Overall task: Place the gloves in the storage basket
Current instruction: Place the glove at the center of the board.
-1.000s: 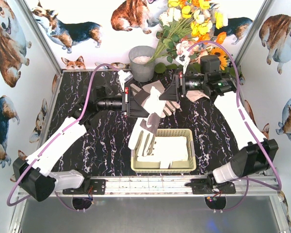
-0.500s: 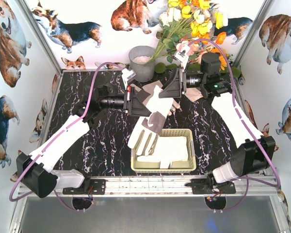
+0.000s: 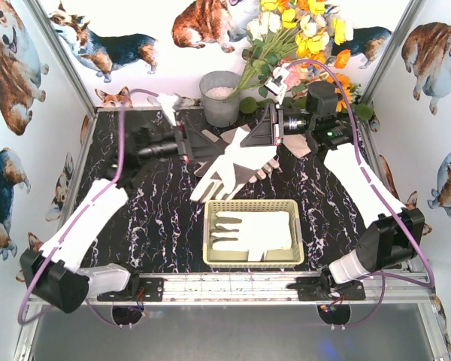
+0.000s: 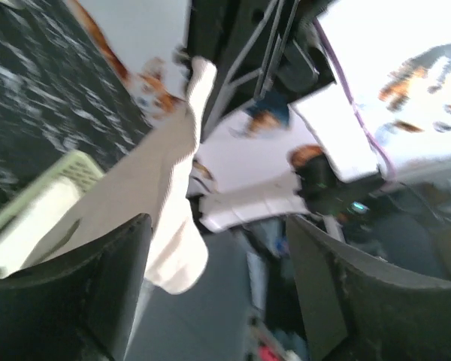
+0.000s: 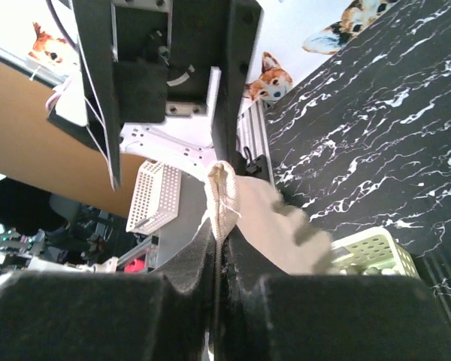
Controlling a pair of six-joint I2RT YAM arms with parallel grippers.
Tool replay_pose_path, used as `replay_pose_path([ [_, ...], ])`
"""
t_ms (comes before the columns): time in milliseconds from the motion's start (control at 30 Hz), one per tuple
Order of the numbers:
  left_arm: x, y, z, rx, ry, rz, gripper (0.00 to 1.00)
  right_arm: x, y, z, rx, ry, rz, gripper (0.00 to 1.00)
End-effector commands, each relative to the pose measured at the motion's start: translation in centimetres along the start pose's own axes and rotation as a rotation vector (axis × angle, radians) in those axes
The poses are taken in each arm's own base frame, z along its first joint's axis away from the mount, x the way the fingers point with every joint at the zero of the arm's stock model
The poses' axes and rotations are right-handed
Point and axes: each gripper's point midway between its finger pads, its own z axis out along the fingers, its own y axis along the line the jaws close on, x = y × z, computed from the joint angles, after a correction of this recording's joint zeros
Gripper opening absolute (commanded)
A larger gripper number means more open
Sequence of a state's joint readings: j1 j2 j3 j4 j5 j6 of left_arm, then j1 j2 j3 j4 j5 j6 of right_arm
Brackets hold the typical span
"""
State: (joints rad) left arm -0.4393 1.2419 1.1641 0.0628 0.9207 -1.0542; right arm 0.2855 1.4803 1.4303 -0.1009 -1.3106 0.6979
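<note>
The right end effector (image 5: 219, 252) gripped a glove (image 3: 231, 165) held up near the basket (image 3: 252, 262); the left end effector (image 4: 218, 226) stood open.

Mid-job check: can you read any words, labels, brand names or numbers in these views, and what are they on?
No text can be read in any view.
Left white tab, on the left wrist: too small to read.
Right white tab, on the right wrist: too small to read.
Basket, glove, bucket: no print shows.
</note>
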Motion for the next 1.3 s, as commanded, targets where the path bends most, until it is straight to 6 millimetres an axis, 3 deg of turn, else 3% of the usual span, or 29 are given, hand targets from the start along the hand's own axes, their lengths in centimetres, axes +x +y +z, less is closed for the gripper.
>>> replay_pose_path([
  [0,-3.3,-0.5,-3.0,-0.173,-0.151,0.152,0.69,-1.6,-0.2,-0.1,0.077,-0.054,-0.051,0.0],
  [233,-3.6,2.3,-4.4,-0.534,-0.111,0.352,0.77,-2.3,-1.9,-0.3,0.206,-0.101,-0.005,0.0],
  [400,-3.1,3.9,-3.5,-0.692,-0.082,0.479,0.84,-2.1,-2.4,-0.5,0.261,-0.117,0.04,0.0],
  [700,-1.9,5.2,1.3,-0.667,-0.019,0.607,0.92,-1.7,-1.9,0.1,0.243,-0.089,0.061,0.0],
  [967,-0.7,8.3,2.4,-0.69,0.102,0.639,0.92,-1.9,-0.9,0.6,0.183,-0.068,0.069,0.0],
  [1033,-0.6,8.4,2.5,-0.688,0.111,0.646,0.84,-1.8,-0.9,0.6,0.184,-0.067,0.073,0.0],
  [1100,-0.3,8.6,2.5,-0.684,0.124,0.64,0.64,-1.8,-1.1,0.5,0.194,-0.072,0.073,0.0],
  [1267,0.9,9.5,1.6,-0.72,0.153,0.604,0.34,-1.6,-2.5,0.3,0.257,-0.086,0.075,0.0],
])
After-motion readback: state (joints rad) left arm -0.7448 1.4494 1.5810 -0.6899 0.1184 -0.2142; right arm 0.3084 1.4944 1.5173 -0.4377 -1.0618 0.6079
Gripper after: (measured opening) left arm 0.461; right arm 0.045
